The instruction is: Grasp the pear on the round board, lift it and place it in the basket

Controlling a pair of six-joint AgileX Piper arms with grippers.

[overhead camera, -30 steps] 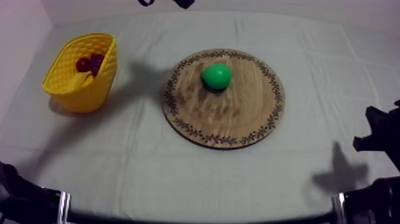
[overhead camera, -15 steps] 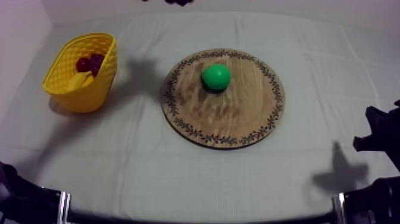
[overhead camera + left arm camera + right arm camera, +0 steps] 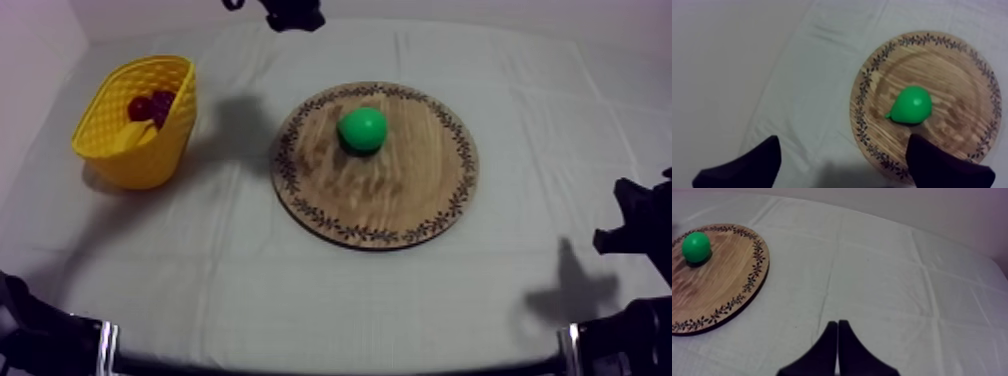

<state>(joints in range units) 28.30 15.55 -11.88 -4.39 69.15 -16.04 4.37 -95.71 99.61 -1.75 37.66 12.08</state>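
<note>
The yellow basket (image 3: 128, 152) stands on the cloth (image 3: 300, 295) well to the left of the wooden board (image 3: 392, 192), apart from it. Inside the basket lie some dark red toy fruit (image 3: 150, 104), whose kind I cannot tell, and a yellow piece (image 3: 133, 131) beside them that looks like the banana.

The pear (image 3: 363, 128) is on the board, bright green, resting on the far half of it, a little off the middle and inside the patterned rim. Nothing touches it.

The left arm (image 3: 292, 12) comes in beyond the far edge of the board, towards the basket side. Its camera looks down on the board from above. The left gripper (image 3: 843, 142) hangs with its two black fingers (image 3: 764, 162) spread wide and nothing between them, one finger over the cloth just beside the board, the other over the board's rim. The pear lies beyond the gap, nearer the finger that is over the board.

The right arm (image 3: 638, 228) sits low, well to the right of the board. The right gripper (image 3: 837, 324) is pressed together into a narrow wedge, holding nothing, over bare cloth to the right of the board.
</note>
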